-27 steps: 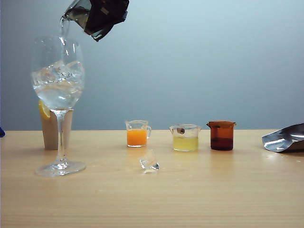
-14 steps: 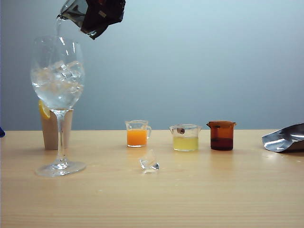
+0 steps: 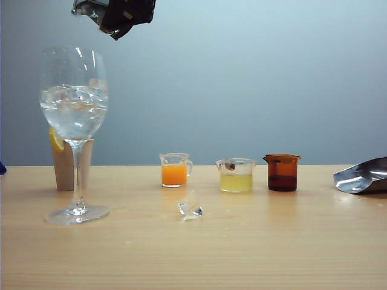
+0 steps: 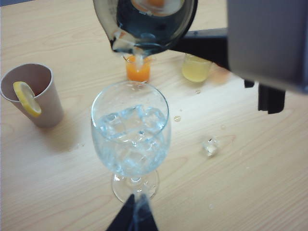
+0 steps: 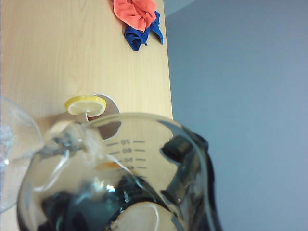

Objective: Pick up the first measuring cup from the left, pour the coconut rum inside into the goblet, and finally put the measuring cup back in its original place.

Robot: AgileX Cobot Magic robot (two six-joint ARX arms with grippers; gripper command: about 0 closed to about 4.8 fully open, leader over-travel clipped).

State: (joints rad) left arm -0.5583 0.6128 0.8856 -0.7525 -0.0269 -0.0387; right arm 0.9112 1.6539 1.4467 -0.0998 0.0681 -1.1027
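Pale wooden table (image 3: 254, 254), grey-blue wall behind. Smoky dark-grey translucent measuring cup (image 5: 120, 178) shows printed scale marks, "70" legible. Right gripper (image 3: 121, 15) pinches this cup, tilted, high above the tall clear stemmed goblet (image 3: 74, 121), which holds ice and clear colourless coconut rum (image 3: 74, 118). Left gripper (image 4: 132, 216) sits high above the table; can't tell its opening.
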